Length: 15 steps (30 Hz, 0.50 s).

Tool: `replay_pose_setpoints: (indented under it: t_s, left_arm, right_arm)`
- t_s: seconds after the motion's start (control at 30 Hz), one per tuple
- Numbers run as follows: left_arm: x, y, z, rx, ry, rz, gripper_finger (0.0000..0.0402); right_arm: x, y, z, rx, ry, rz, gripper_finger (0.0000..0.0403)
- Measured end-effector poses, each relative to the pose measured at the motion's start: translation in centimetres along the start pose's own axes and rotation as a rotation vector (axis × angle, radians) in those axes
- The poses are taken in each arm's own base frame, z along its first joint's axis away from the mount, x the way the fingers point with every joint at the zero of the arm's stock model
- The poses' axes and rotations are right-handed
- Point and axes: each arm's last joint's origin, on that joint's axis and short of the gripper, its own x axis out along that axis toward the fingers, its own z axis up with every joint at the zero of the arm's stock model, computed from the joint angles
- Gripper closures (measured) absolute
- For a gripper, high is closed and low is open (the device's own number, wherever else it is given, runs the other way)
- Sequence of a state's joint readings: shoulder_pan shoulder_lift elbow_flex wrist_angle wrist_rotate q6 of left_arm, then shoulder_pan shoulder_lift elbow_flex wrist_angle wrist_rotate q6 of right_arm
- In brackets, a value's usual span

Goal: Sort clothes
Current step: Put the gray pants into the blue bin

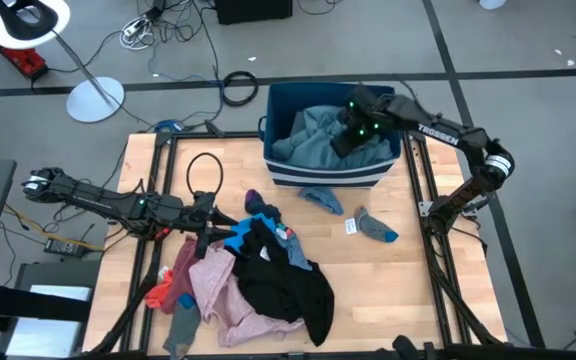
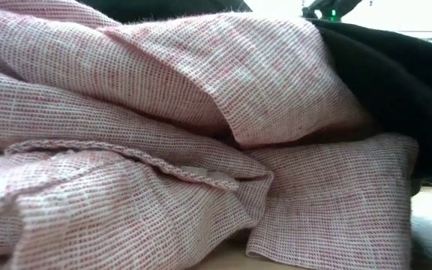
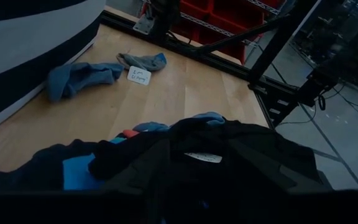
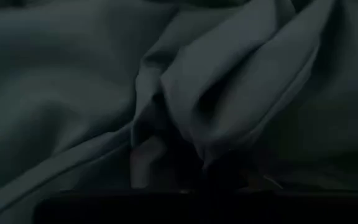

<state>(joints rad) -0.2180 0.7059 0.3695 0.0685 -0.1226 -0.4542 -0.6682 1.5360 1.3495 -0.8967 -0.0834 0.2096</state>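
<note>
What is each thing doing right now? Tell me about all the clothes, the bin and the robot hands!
Bin: upright, holding clothes.
Teal-grey garment: crumpled inside the bin.
Pink garment: heaped on the table.
Black garment: draped over the pile.
Two socks: lying flat beside the bin.
Left gripper: at the pile's edge.
Right gripper: shut, down in the bin.

High view looks straight down on the whole table (image 1: 388, 270), low view sits at tabletop level pressed against the pink garment (image 2: 163, 135), left wrist view looks low across the black garment (image 3: 229, 162) toward the socks (image 3: 79, 76), right wrist view is close on teal-grey fabric (image 4: 104, 81) in the bin (image 1: 298, 95).
</note>
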Motion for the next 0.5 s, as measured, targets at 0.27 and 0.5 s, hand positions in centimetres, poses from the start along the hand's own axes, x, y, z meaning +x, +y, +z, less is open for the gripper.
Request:
replay_pose_setpoints:
  t_s: [0.27,0.5]
  left_arm:
    - [0.0,0.0,0.0,-0.002,0.000,0.000,0.0239]
    - [0.0,0.0,0.0,-0.003,0.001,0.001,0.0239]
  right_arm:
    - [3.6,-1.3,-2.4,0.054,0.055,-0.020,0.0373]
    - [1.9,-0.8,-0.6,0.063,-0.027,0.011,0.0281]
